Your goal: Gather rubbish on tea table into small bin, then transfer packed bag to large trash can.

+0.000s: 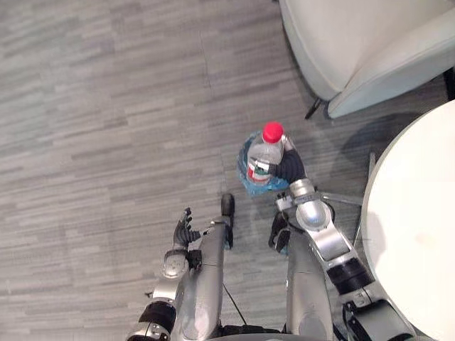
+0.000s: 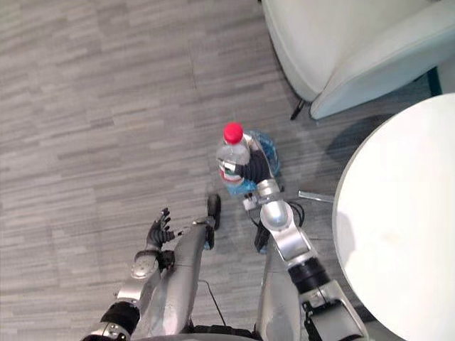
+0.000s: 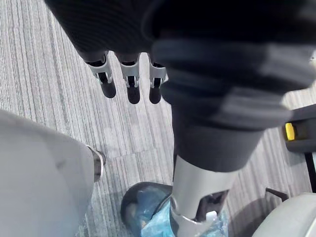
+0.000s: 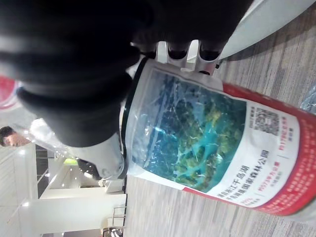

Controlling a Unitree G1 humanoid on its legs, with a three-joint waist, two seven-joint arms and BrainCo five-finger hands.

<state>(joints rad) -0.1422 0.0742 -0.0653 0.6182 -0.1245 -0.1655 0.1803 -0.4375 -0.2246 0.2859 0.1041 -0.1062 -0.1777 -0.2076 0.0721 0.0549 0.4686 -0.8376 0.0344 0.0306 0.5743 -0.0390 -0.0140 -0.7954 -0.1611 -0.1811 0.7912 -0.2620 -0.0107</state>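
L hand (image 1: 183, 231): hung low at robot's left side, fingers (image 3: 131, 86) straight and relaxed, nothing held; idle.
R hand (image 1: 290, 169): wrapped round the bottle (image 1: 264, 159) at label height; bottle is held roughly upright, red cap (image 1: 272, 132) on top.
Bottle pos.: carried in the air over the small bin (image 1: 247, 183), off the tea table (image 1: 419, 234); judged not yet inside.
Step in hand: bottle to be put into the bin (judged from task + pose).
How done well: base to be centred over the mouth first, then lowered until it is within the rim, and only then are the fingers to be eased apart.
Risk: if released high or off-centre, the rim could be struck & a light bin tipped, or the liner dragged inward.
Handling: smooth plastic w/ slick label (image 4: 197, 138), so a firm grip is advised until the bottle is over the opening.
Bottle contents: clear body; fill level cannot be told.
Small bin: on the floor in front of the robot, near the table's edge; lined w/ a blue bag (image 2: 266, 145), seen puffed round the rim.
Bin contents: cannot be told, as the mouth is covered by bottle & hand.
Table: white, round, at robot's right.
Armchair (image 1: 355, 42): pale, farthest off, beyond the bin.
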